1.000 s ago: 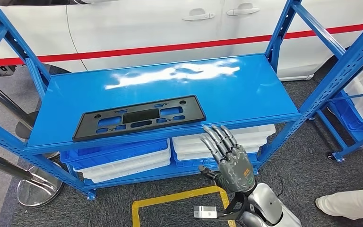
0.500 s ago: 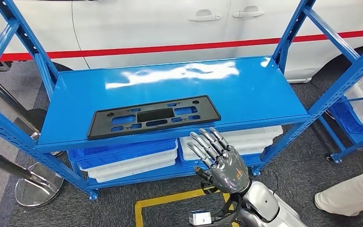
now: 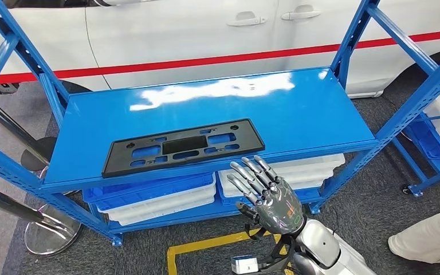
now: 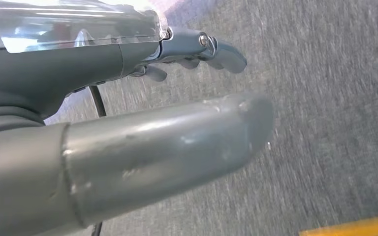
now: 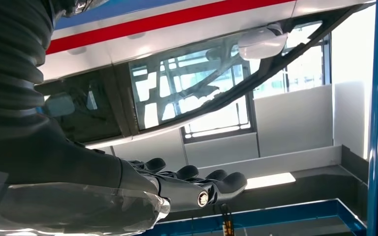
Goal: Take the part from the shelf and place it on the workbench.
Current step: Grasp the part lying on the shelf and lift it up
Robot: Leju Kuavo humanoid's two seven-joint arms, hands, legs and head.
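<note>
The right hand (image 3: 269,195) hovers empty, fingers spread, just near of the black part (image 3: 182,146) lying flat on the blue shelf (image 3: 298,109); the left hand (image 4: 128,142) hangs empty, fingers apart.

Black part (image 3: 182,146) flat on blue shelf (image 3: 298,109)

Grey carpet (image 3: 372,200), white car (image 3: 206,28) behind.
</note>
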